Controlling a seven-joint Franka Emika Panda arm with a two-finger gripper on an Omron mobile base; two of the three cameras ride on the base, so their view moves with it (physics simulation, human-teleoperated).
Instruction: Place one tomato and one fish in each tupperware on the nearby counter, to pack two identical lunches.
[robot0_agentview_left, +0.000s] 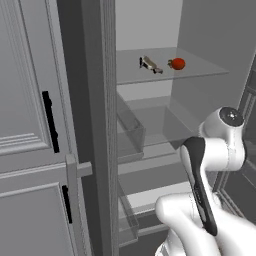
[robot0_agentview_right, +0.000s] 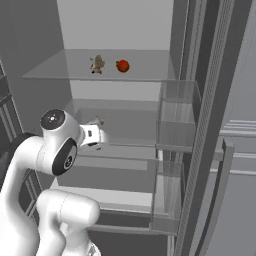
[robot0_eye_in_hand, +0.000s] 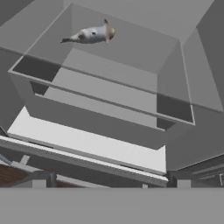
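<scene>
Open refrigerator interior. A fish (robot0_agentview_left: 150, 64) lies on the upper glass shelf (robot0_agentview_left: 200, 70), just beside a tomato (robot0_agentview_left: 178, 63) and apart from it. In the left base view the fish's long axis runs from upper left to lower right; which end is the head cannot be made out there. In the right base view the fish (robot0_agentview_right: 97, 63) appears foreshortened, left of the tomato (robot0_agentview_right: 122, 65). In the hand view a fish (robot0_eye_in_hand: 89, 34) is seen on glass, its long axis near horizontal. The gripper (robot0_agentview_right: 100, 134) sits below the shelf, partly hidden by the arm; whether its fingers are spread or closed cannot be told.
</scene>
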